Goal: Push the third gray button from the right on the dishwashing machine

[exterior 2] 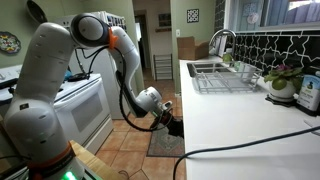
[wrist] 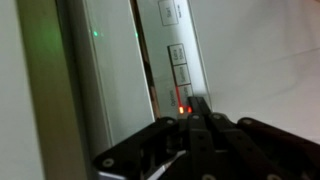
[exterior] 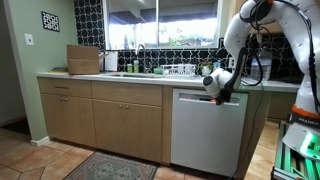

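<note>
The white dishwashing machine [exterior: 205, 135] stands under the counter beside the tan cabinets. My gripper [exterior: 220, 95] is at its top control strip, near the right part of the strip. In the wrist view the strip [wrist: 172, 50] runs up the picture with several pale grey buttons [wrist: 177, 53]. My gripper [wrist: 196, 108] is shut, its fingertips pressed together against the strip where a red light [wrist: 181, 107] glows. The button under the tips is hidden. In an exterior view my gripper [exterior 2: 172, 122] sits just below the counter edge.
Tan cabinet doors [exterior: 125, 125] stand to the left of the machine. The counter [exterior 2: 240, 125] holds a sink, a dish rack [exterior 2: 225, 78] and a potted plant [exterior 2: 283, 82]. A white stove [exterior 2: 85, 110] faces the counter. A rug [exterior: 95, 168] lies on the tile floor.
</note>
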